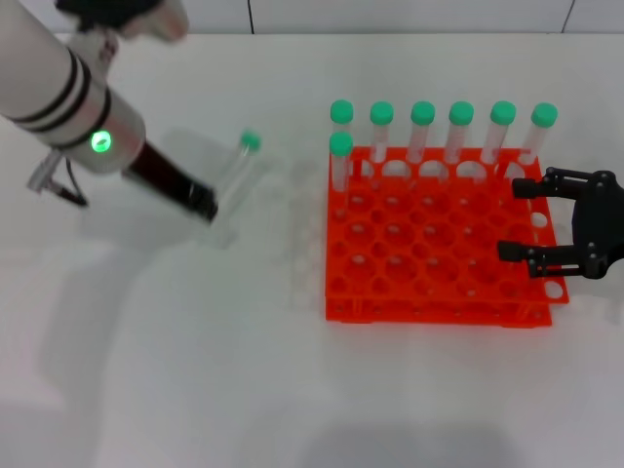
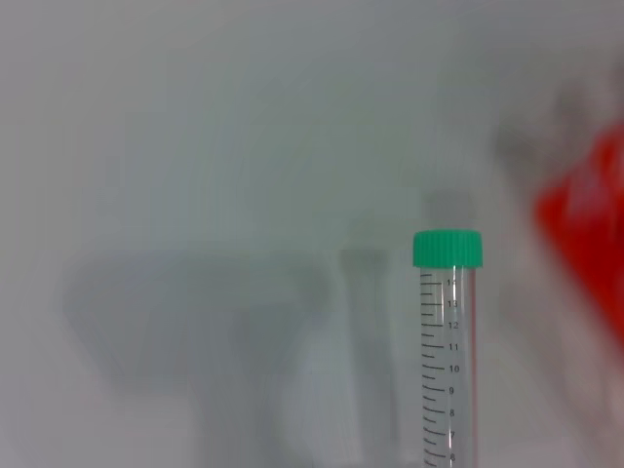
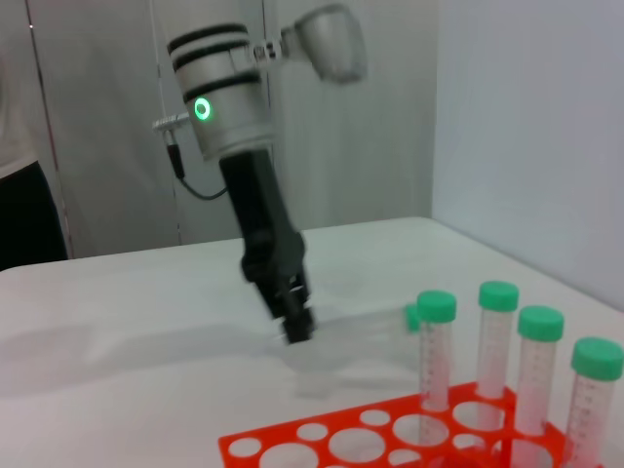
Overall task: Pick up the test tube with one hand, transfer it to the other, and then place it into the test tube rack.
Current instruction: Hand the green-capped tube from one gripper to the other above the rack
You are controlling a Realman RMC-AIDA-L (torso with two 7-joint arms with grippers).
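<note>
My left gripper, on the white and silver arm with the green light ring, is shut on the lower end of a test tube, left of the rack. The tube's green cap points away from the gripper, toward the rack's back. In the left wrist view the tube shows its scale marks. The right wrist view shows the left gripper and the blurred tube above the table. The orange-red test tube rack stands at the right. My black right gripper is open and empty over the rack's right edge.
Several green-capped tubes stand in the rack's back row, and one stands in the second row at its left end. They also show in the right wrist view. The white table spreads around the rack.
</note>
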